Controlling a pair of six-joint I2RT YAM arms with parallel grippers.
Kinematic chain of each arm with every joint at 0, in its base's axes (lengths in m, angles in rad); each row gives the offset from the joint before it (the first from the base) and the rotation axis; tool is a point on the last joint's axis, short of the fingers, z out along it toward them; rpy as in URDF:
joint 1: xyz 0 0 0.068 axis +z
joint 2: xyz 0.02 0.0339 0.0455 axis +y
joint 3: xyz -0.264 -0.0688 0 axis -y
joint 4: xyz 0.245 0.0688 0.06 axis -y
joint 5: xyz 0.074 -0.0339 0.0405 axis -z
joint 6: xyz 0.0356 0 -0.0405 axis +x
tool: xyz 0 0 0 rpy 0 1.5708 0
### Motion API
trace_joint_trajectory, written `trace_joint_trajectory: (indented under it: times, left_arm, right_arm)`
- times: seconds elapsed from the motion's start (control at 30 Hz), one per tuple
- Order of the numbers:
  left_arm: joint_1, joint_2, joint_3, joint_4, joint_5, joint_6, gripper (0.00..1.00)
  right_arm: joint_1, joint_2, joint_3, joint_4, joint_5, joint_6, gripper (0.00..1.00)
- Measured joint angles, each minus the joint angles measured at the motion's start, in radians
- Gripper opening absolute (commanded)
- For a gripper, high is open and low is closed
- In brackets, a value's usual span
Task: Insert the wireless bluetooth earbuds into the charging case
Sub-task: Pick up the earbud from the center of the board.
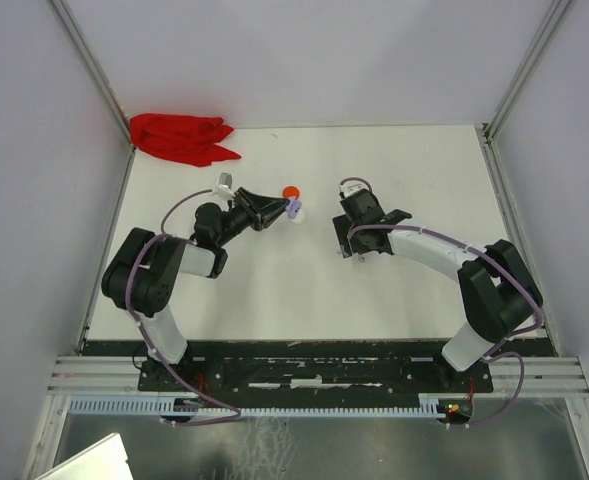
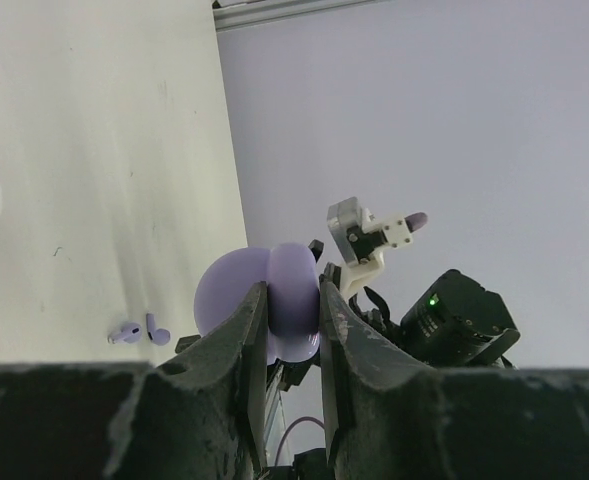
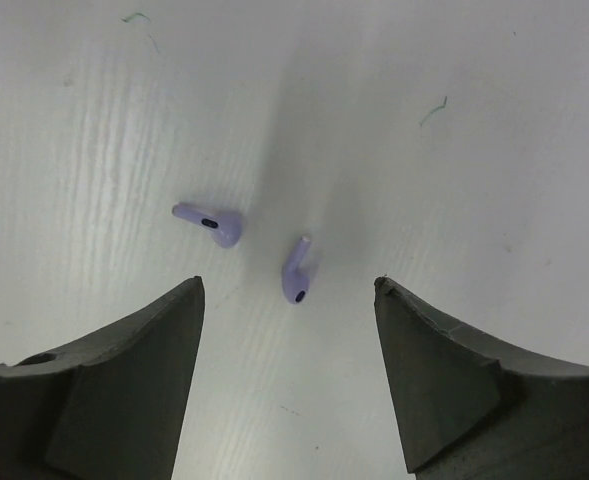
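- A red cloth (image 1: 181, 138) lay bunched at the far left corner of the worktop (image 1: 414, 170), well apart from both arms.
- An orange disc (image 1: 291, 191) sat just beyond the left tool (image 1: 285, 210). A white disc (image 1: 298, 219) showed just beside the tip and partly under it. I could not tell whether either disc touched the tool.
- The left tool was clenched on the purple case (image 2: 264, 300) near the middle of the worktop. Its dark fingers (image 2: 229, 350) pressed the case from either side.
- The case showed as two rounded lobes. The fingers covered its lower part, so I could not make out how far it stood open.
- The right tool (image 3: 286, 288) hung released with its jaws wide, just above the two purple earbuds (image 3: 211, 222).
- The earbuds lay on the bare worktop, near each other but apart. One lay close to the gap between the fingertips and the other off to the left. Neither touched a finger.
- From overhead the right wrist mostly hid the earbuds, so only the wrist cameras showed them clearly.
- The left wrist view caught them small and side by side on the worktop, left of the case.
- In that same view the right arm stood behind the case. It carried a white bracket (image 2: 359, 235) with a small purple-tipped piece that I could not make out.
- The case showed only from overhead and from the left wrist.
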Motion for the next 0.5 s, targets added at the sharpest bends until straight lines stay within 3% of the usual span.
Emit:
trace_joint_trajectory:
  times: [0.5]
  left_arm:
    - [0.0,0.045,-0.008,0.054,0.003,-0.019,0.03]
  right_arm:
    - [0.0,0.042,-0.037,-0.03,0.05,0.017,0.76]
